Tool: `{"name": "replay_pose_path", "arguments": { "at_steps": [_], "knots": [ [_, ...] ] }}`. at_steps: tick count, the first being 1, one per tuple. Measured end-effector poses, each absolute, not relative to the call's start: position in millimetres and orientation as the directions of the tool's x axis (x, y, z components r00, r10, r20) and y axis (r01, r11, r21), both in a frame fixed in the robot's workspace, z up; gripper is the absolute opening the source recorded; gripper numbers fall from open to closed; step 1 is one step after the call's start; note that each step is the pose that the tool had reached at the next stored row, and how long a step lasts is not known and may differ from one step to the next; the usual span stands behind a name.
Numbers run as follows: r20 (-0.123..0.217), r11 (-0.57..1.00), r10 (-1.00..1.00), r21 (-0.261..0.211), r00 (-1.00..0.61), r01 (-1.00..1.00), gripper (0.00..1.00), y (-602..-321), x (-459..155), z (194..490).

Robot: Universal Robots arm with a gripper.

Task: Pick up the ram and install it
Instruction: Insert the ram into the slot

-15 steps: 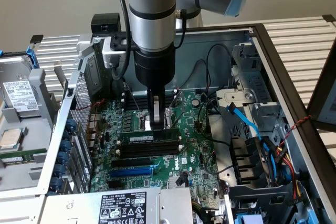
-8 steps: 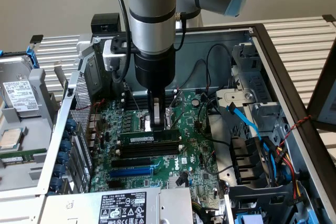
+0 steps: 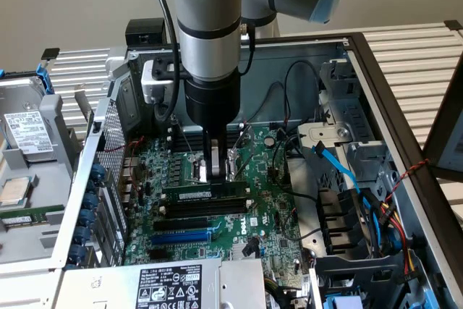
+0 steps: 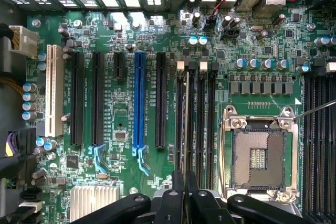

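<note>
The ram, a thin green stick with a white label strip, is held on edge just above the black memory slots on the motherboard, inside the open computer case. My gripper comes straight down onto it, a little toward the exterior view's right of its middle, its narrow fingers shut on the top edge. In the wrist view the ram shows edge-on as a thin pale line running along the slots into my gripper.
Parallel black memory slots lie beside the ram, then the bare CPU socket. A blue slot and black expansion slots lie on the other side. A drive cage with blue cables crowds the exterior view's right; the power supply sits in front.
</note>
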State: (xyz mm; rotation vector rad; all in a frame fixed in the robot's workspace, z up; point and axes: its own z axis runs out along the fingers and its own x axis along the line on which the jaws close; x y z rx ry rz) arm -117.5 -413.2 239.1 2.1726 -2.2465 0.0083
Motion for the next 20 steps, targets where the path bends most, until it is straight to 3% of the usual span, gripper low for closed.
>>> {"name": "replay_pose_path", "arguments": {
  "at_steps": [6, 20],
  "knots": [
    [0.013, 0.033, -0.999, 0.056, -0.032, -0.998, 0.13, -413.2, -117.5, 238.5],
    [0.012, 0.038, -0.999, 0.042, -0.037, -0.998, 0.13, -417.0, -115.9, 235.5]
  ]
}}
